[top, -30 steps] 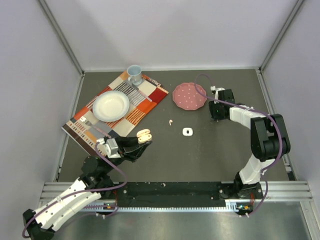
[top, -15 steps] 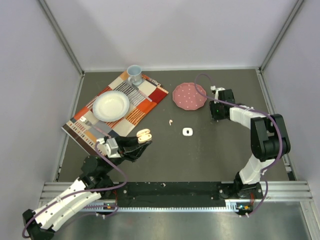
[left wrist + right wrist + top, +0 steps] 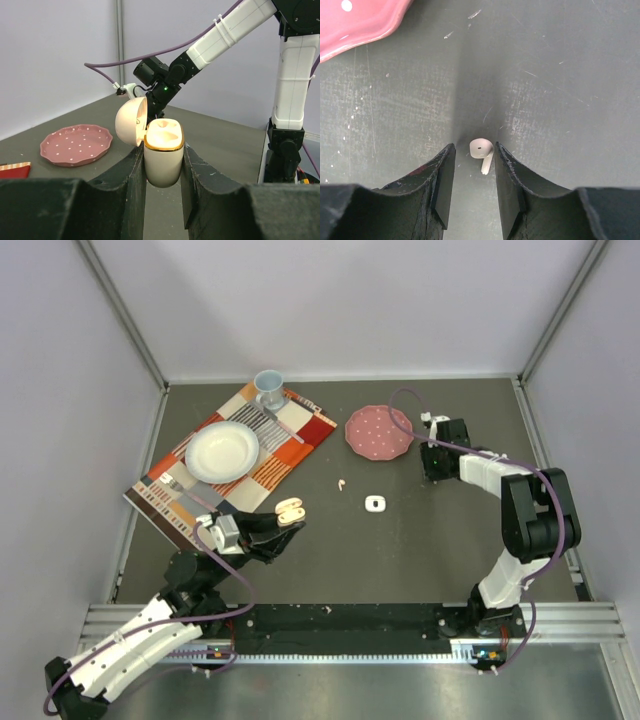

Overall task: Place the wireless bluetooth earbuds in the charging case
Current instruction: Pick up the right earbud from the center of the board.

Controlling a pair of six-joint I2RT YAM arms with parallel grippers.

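Nothing has really moved over the last second. Left side: left fingers [image 3: 134, 186] stay clamped on the charging case [image 3: 163, 155], lifted off the desk [image 3: 330, 560]. The case is held roughly level, long axis pointing away from the fingers, mouth up, with the lid swung open to the left in the wrist view. Both sockets look empty, so I judge no bud is seated yet.

Middle: loose earbud [image 3: 342, 482] on the desk, too small to read which way it points. Just beside it is a small white square piece [image 3: 375, 504], maybe a second case.

Right: right fingers [image 3: 442, 180] are spread, straddling another earbud [image 3: 481, 152] near the pink dotted plate [image 3: 360, 20], not pinching it yet. This bud lies flat, long axis roughly along the fingers, head away from the wrist, stem pointing back and slightly right. The holdup looks like a pause before the pinch.
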